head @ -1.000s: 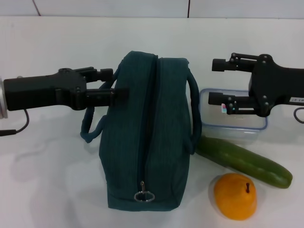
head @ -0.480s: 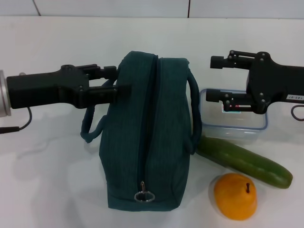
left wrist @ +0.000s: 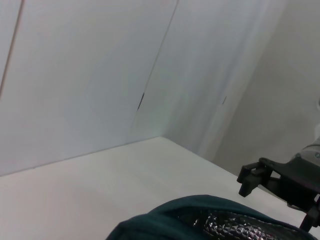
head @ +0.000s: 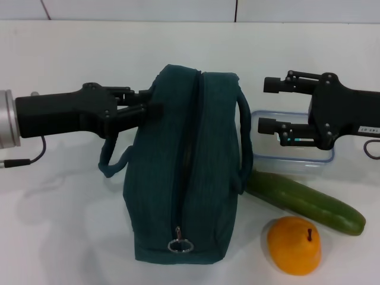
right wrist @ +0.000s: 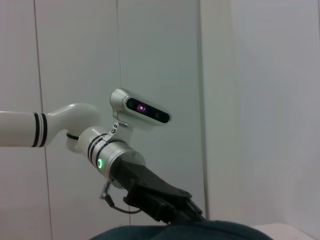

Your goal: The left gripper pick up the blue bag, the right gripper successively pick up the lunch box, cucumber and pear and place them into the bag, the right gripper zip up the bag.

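The blue bag (head: 184, 172) stands upright mid-table, its zipper ring pull (head: 180, 244) at the near end. My left gripper (head: 151, 105) is at the bag's upper left side, its fingers closing on the left handle (head: 110, 160). In the right wrist view it (right wrist: 190, 214) reaches the bag's top (right wrist: 200, 231). My right gripper (head: 265, 105) is open and empty, hovering above the lunch box (head: 291, 159), which lies to the right of the bag. The cucumber (head: 306, 203) lies in front of the box. The pear (head: 294, 244) sits nearest, at the front right.
The white table (head: 59, 225) has free room to the left of the bag and behind it. A wall stands at the table's far edge. The left arm's cable (head: 27, 159) trails at the left edge.
My left gripper has stayed at the bag and its fingers have started closing on the handle. My right gripper has dropped slightly over the lunch box. The bag has shifted a little.
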Robot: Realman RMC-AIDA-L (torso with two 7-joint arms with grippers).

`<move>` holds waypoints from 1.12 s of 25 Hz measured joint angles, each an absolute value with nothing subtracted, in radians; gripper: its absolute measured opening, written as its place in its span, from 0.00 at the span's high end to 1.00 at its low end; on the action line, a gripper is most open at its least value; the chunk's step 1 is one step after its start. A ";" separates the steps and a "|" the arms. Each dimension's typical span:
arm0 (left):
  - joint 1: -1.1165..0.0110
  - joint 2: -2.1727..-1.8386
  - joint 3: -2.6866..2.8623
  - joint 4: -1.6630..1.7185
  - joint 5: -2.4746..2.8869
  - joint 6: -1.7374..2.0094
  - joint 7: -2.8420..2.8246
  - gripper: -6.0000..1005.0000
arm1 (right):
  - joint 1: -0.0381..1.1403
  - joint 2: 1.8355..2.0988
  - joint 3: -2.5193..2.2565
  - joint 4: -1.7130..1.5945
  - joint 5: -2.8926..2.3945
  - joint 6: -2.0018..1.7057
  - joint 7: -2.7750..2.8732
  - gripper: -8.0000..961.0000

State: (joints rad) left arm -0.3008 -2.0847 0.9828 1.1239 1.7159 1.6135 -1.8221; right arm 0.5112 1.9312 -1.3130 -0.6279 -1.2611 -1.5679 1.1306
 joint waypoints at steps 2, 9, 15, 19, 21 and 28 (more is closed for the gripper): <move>-0.301 -2.085 0.978 1.121 1.709 1.614 -1.805 0.68 | 0.504 1.932 -1.313 -0.626 -1.261 -1.567 1.131 0.24; -0.318 -2.084 0.978 1.079 1.698 1.615 -1.740 0.90 | 0.458 1.955 -1.261 -0.615 -1.261 -1.554 1.114 0.24; -0.351 -2.085 0.973 1.050 1.684 1.611 -1.733 0.93 | 0.458 2.023 -1.085 -0.439 -1.219 -1.554 1.100 0.25; -0.387 -2.086 0.977 1.014 1.681 1.599 -1.716 0.95 | 0.502 2.027 -1.057 -0.191 -1.047 -1.559 1.041 0.25; -0.399 -2.086 0.973 0.995 1.673 1.593 -1.713 0.95 | 0.510 2.028 -1.054 -0.110 -0.965 -1.559 1.028 0.25; -0.420 -2.087 0.974 0.977 1.658 1.577 -1.694 0.95 | 0.480 2.028 -1.062 0.010 -0.851 -1.633 1.026 0.24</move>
